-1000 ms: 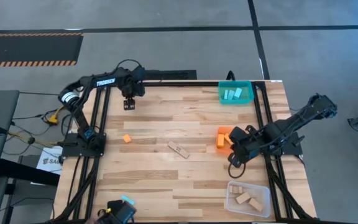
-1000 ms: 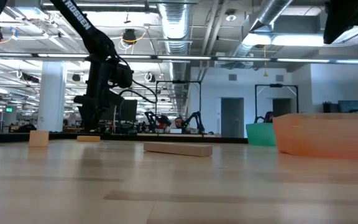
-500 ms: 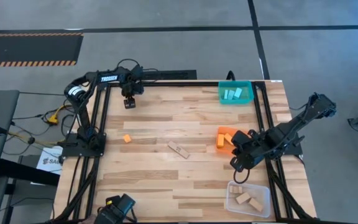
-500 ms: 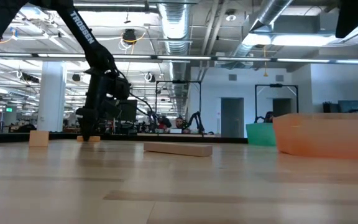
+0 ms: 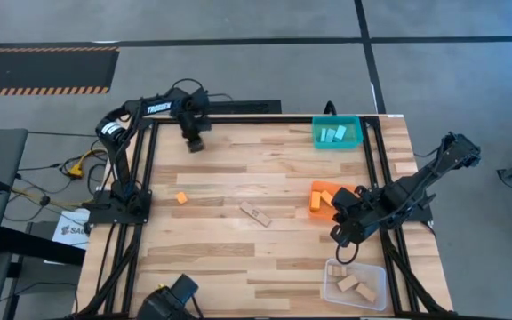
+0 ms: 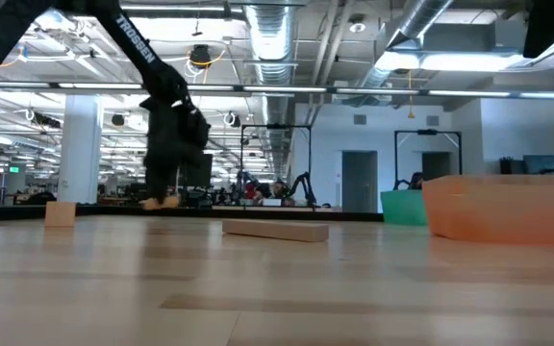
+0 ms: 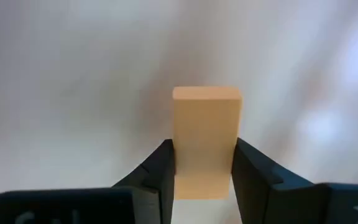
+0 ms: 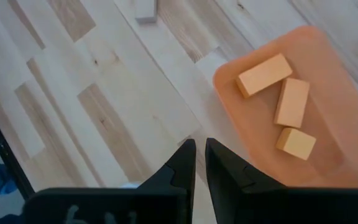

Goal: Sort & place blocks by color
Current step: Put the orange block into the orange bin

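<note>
My left gripper (image 5: pixel 196 144) stands near the table's far edge, shut on a small orange block (image 7: pixel 206 140), which also shows in the low view (image 6: pixel 162 202). My right gripper (image 5: pixel 338 233) hovers shut over bare wood beside the orange bin (image 5: pixel 321 197); the right wrist view shows its fingers nearly together (image 8: pixel 200 163). One loose orange block (image 5: pixel 181 197) and one tan block (image 5: pixel 256 213) lie flat on the table. The orange bin holds three orange blocks (image 8: pixel 278 93). My left gripper pinches the orange block between its two fingers (image 7: pixel 157 171), which sit on the block's two long sides (image 7: pixel 180 168) near one end. The fingers come from above, pointing down. The block's other end (image 7: pixel 206 96) sticks out past the fingertips, and the block is lifted clear of the table.
A teal bin (image 5: pixel 337 132) with light blue blocks sits at the far right corner. A clear bin (image 5: pixel 356 284) with tan blocks sits at the near right corner. In the low view the orange bin (image 6: pixel 503 207) stands close on the right. Open wood lies across the table's middle and left.
My left gripper came down on the orange block lying near the far edge, took hold of it, and has lifted it off the table while shifting toward the right edge. My right gripper moved slightly toward the near edge.
</note>
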